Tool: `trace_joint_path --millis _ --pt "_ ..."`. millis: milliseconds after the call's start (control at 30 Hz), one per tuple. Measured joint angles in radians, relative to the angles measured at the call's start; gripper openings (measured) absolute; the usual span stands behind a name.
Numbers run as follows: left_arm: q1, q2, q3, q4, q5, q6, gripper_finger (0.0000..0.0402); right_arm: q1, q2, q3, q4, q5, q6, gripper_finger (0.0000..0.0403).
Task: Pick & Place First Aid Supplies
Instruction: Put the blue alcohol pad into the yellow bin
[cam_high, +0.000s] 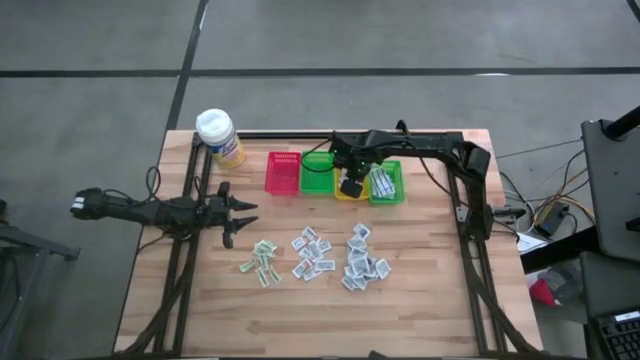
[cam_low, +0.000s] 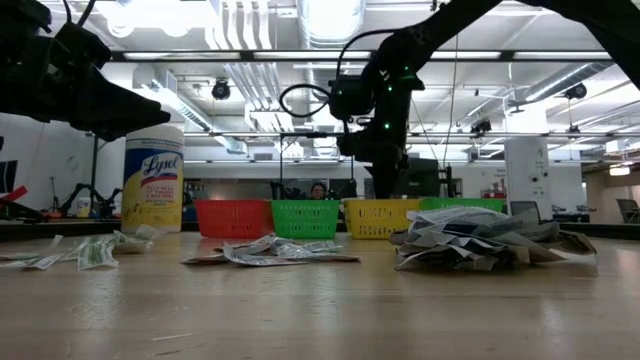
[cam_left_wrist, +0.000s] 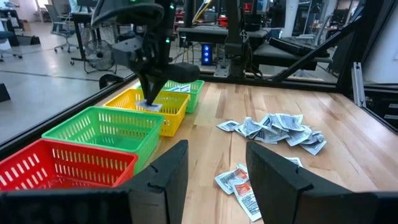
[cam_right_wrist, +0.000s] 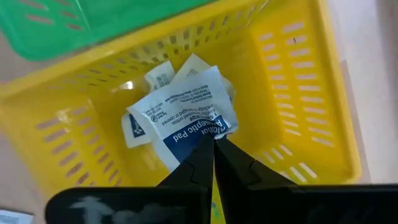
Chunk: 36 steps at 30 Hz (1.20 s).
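Right tool (cam_right_wrist: 213, 146) pinches a packet (cam_right_wrist: 186, 115) over the yellow basket (cam_right_wrist: 298, 93); left tool (cam_high: 232, 214) is released; piles (cam_high: 315, 255) remain on the table (cam_high: 420, 310).

baskets: 4 in a row — 1 red basket (cam_high: 282, 172), 2 green baskets (cam_high: 318, 172), 1 yellow basket (cam_left_wrist: 144, 106) | packet heaps on table: 3 (cam_high: 313, 254) | wipes canister: 1 (cam_high: 219, 136) | arms: 2

Bare table (cam_high: 300, 320) lies open below the packets (cam_high: 312, 255).
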Motion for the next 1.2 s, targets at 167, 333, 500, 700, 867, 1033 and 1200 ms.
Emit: trace_joint_path --millis 167,333,500,700,867,1033,1200 --pt "0.000 0.000 0.000 0.000 0.000 0.000 0.0158 -0.001 0.008 0.000 0.001 0.000 -0.006 0.0015" --pt "0.000 0.000 0.000 0.000 0.000 -0.001 0.0158 -0.002 0.007 0.000 0.001 0.000 -0.008 0.0049" --pt "0.000 0.000 0.000 0.000 0.000 -0.001 0.0158 -0.005 0.004 0.003 -0.007 -0.002 -0.035 0.0096" --pt "0.000 0.000 0.000 0.000 0.000 -0.001 0.0158 0.023 -0.050 0.025 -0.098 -0.018 -0.033 0.0131" --pt "0.000 0.000 0.000 0.000 0.000 -0.001 0.0158 0.076 -0.129 0.021 -0.126 -0.085 -0.022 0.0142" --pt "0.000 0.001 0.000 0.000 0.000 -0.001 0.0158 0.144 -0.159 0.018 -0.124 -0.162 0.073 0.0142" --pt "0.000 0.004 0.000 0.000 0.000 -0.001 0.0158 0.229 -0.154 0.015 -0.123 -0.190 0.154 0.0134"
